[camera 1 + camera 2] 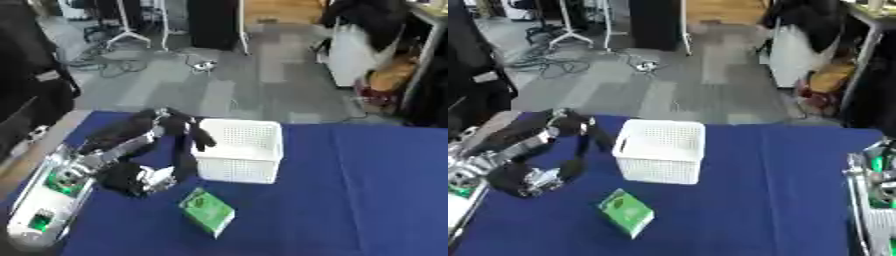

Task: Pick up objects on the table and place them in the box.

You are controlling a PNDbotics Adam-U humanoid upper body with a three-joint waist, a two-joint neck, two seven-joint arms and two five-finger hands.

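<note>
Perforated white plastic box (238, 150), boxy green carton (207, 211), left robot hand (188, 131) fingers slack beside its wall.

A white basket (661, 151) stands on the blue desk (754, 210). Just beside its left wall, the left robot hand (588, 132) hangs with dark fingers pointing sideways. A green packet (626, 212) lies in front of the basket. The right arm (874, 200) shows at the right edge.

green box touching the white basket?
Apart. In the left eye view, blue tablecloth shows plainly between the green box and the white basket.
</note>
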